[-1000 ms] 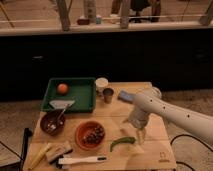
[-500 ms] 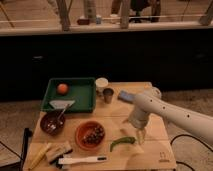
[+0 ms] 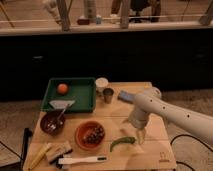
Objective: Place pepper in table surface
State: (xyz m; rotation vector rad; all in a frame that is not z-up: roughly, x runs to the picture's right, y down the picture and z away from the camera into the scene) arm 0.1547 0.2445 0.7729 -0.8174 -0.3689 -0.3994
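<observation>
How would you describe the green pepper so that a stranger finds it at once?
On the wooden table surface, look towards the front edge, beside the end effector. The pepper lies there, right of the orange bowl: the only slim, curved green thing.

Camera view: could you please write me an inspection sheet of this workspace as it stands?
Surface: table surface of light wooden planks, small dark mark near the front right corner.
Job's things: pepper lies flat on the planks, right of the red bowl.
Clutter: green tray holding an orange ball; white cup; metal cup; dark bowl; yellow sticks; brush.
Grippers: gripper points down at the pepper's right end; contact cannot be told.
Cables: what looks like a dark cable lies on the floor to the right.
Surroundings: dark cabinet front behind.
</observation>
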